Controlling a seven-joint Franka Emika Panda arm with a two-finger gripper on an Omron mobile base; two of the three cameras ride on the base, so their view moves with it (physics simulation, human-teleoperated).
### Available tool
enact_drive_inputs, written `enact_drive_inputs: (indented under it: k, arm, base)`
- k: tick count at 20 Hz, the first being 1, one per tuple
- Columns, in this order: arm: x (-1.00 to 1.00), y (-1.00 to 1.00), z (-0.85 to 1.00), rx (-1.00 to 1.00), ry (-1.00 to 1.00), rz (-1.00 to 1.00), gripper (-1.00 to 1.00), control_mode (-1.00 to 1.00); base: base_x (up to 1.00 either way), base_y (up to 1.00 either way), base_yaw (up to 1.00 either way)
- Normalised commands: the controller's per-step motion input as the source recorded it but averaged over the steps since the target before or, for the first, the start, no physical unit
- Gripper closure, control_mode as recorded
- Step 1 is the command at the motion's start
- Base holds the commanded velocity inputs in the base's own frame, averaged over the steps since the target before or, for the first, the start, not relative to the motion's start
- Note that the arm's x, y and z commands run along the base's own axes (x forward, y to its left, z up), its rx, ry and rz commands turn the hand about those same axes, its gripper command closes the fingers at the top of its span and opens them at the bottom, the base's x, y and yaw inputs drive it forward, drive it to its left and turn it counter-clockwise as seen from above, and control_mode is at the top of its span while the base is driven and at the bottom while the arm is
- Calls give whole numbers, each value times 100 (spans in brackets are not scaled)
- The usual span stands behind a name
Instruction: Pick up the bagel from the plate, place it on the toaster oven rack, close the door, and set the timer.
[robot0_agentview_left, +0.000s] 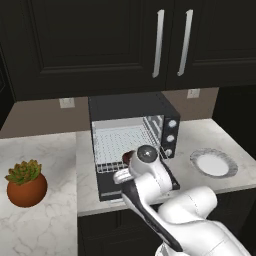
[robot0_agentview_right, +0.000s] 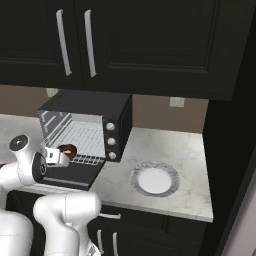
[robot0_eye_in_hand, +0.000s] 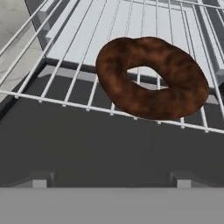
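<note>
The gripper (robot0_agentview_right: 64, 153) hangs at the front of the open toaster oven (robot0_agentview_left: 131, 131), its jaws spread wide and clasping nothing. In the hand view its two grey fingertips (robot0_eye_in_hand: 38, 180) stand far apart at the bottom, with the bagel (robot0_eye_in_hand: 151, 77) lying between and just ahead of them on the front edge of the toaster oven rack (robot0_eye_in_hand: 83, 39), free of both tips. From the right base view the bagel (robot0_agentview_right: 68, 150) sits right at the gripper's end, on the rack's front bars.

The door (robot0_agentview_right: 75, 176) is folded down flat under the hand, and the rack (robot0_agentview_left: 122, 142) spans the lit grey interior behind it. Three round knobs (robot0_agentview_left: 170, 137) run down the oven's right panel.

The oven stands on a pale marbled counter (robot0_agentview_right: 170, 150) against a brown wall, with dark cabinets (robot0_agentview_left: 100, 45) above. To its right lies the plate (robot0_agentview_right: 154, 180), bare. At the left stands a potted succulent (robot0_agentview_left: 26, 184).

The arm (robot0_agentview_left: 170, 210) rises from below and bends forward, its wrist level with the oven mouth.
</note>
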Motion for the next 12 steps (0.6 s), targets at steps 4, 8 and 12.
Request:
enact_drive_inputs:
  k: [4,8,12]
  arm:
    - [61,0,-2,0,1,-6,-100,-100]
    - [68,0,0,0,1,-5,-100,-100]
    - [68,0,-5,0,3,-5,-100,-100]
  base:
    - [0,0,0]
    - [0,0,0]
    - [0,0,0]
